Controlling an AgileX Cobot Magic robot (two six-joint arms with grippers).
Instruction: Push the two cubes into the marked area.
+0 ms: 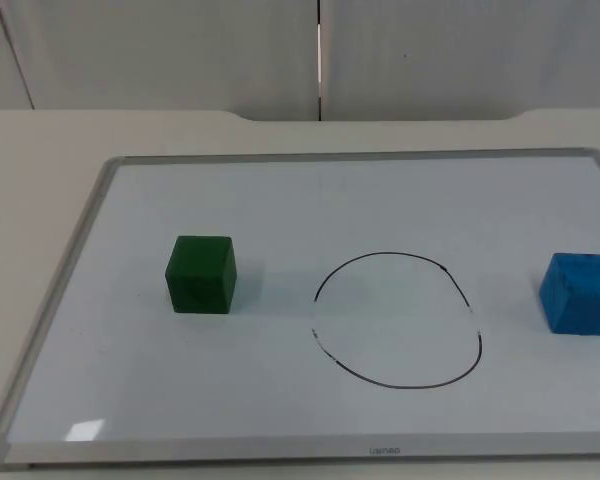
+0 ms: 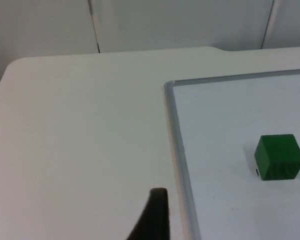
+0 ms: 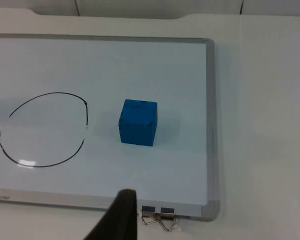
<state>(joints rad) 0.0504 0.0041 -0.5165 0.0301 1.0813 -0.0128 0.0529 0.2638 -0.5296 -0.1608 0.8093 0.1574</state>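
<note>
Green cube (image 2: 279,156) and blue cube (image 3: 138,122) — both outside circle (image 1: 397,320).

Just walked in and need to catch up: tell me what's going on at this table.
Nothing is being handled yet. A green cube and a blue cube sit on a whiteboard, on opposite sides of a drawn black circle, both outside it. The left gripper is moving over the bare table beside the board's edge; the right gripper waits near the board's edge by two binder clips, short of the blue cube.
</note>
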